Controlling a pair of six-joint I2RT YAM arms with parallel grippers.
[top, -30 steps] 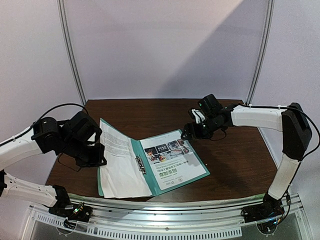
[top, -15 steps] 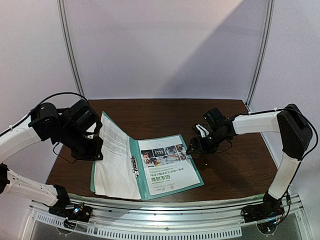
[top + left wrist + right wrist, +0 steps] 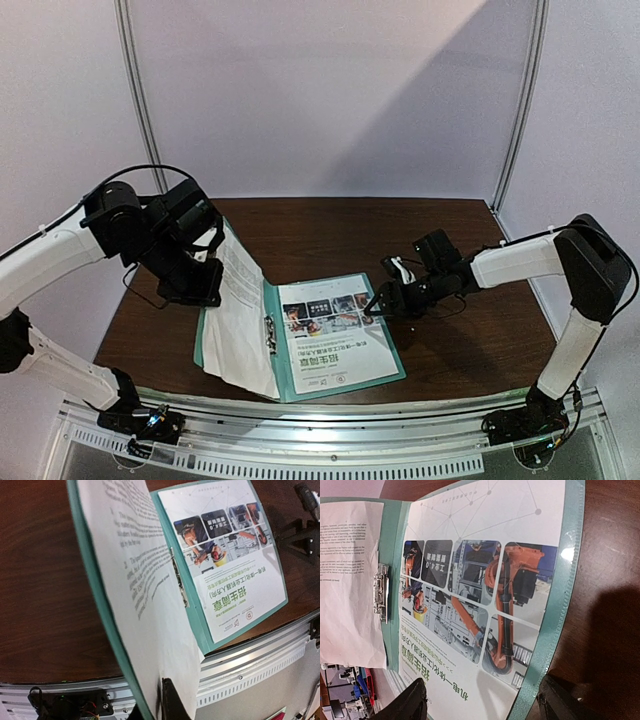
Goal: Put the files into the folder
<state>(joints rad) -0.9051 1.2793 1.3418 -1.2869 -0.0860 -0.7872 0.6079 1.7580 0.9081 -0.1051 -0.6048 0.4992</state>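
The teal folder lies open on the dark table with its metal clip at the spine. The colour-photo sheet lies flat on its right half. My left gripper is shut on the outer edge of the left cover and the plain white text sheet, holding both tilted up. In the left wrist view, the sheet and teal cover edge rise steeply from my gripper. My right gripper is open and empty, its jaws straddling the folder's right edge over the colour sheet.
A metal rail runs along the table's near edge, just below the folder. Bare brown tabletop extends right of the folder and behind it. White walls and two metal poles stand at the back.
My left gripper has raised the left cover and white sheet higher and moved inward. My right gripper has come down and toward me to the folder's right edge. The folder has shifted slightly.
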